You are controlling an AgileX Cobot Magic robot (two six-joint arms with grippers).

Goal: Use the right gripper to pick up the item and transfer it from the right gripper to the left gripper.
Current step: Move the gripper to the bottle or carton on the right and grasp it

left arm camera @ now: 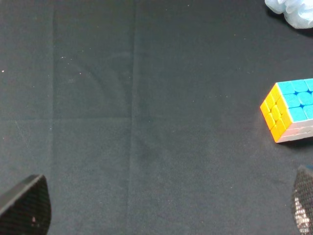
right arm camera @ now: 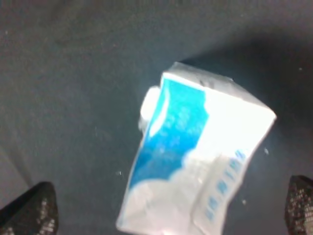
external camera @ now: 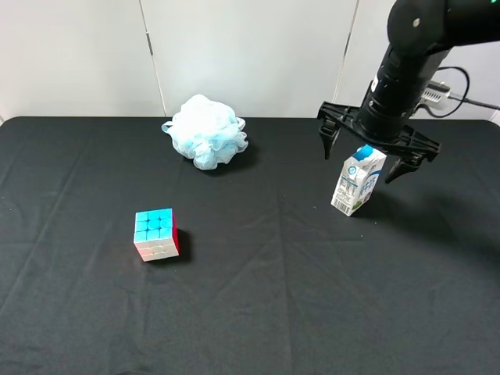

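Exterior high view puts my right gripper [external camera: 359,162] spread wide just above the item [external camera: 358,181], upright on the table's [external camera: 258,312] right side, ungrasped; next I judge I must descend, straddle and close, while my left gripper [left arm camera: 164,205] hangs spread.

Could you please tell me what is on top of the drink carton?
Nothing rests on the drink carton. The right gripper hangs open above its blue top, a finger each side. In the high view the carton's top shows just below the gripper.
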